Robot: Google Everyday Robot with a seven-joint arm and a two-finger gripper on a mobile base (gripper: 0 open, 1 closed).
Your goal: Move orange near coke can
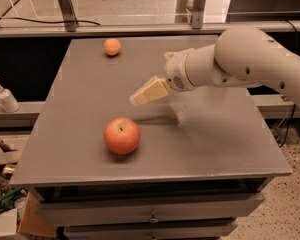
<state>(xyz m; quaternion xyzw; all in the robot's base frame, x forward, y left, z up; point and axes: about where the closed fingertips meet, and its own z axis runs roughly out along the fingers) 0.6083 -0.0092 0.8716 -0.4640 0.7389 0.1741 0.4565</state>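
Note:
The orange [112, 47] is small and round and sits on the grey table [225, 144] at the far left. The coke can is hidden behind my white arm [250, 59], which reaches in from the right. My gripper [138, 98] hangs above the middle of the table, pointing left. It is apart from the orange, to the orange's right and nearer the front. It holds nothing that I can see.
A larger red-yellow apple [122, 135] lies at the front of the table, just below and left of the gripper. A soap bottle [4, 98] stands on a ledge to the left. Drawers [150, 216] sit under the tabletop. Cardboard boxes [5, 154] are at the lower left.

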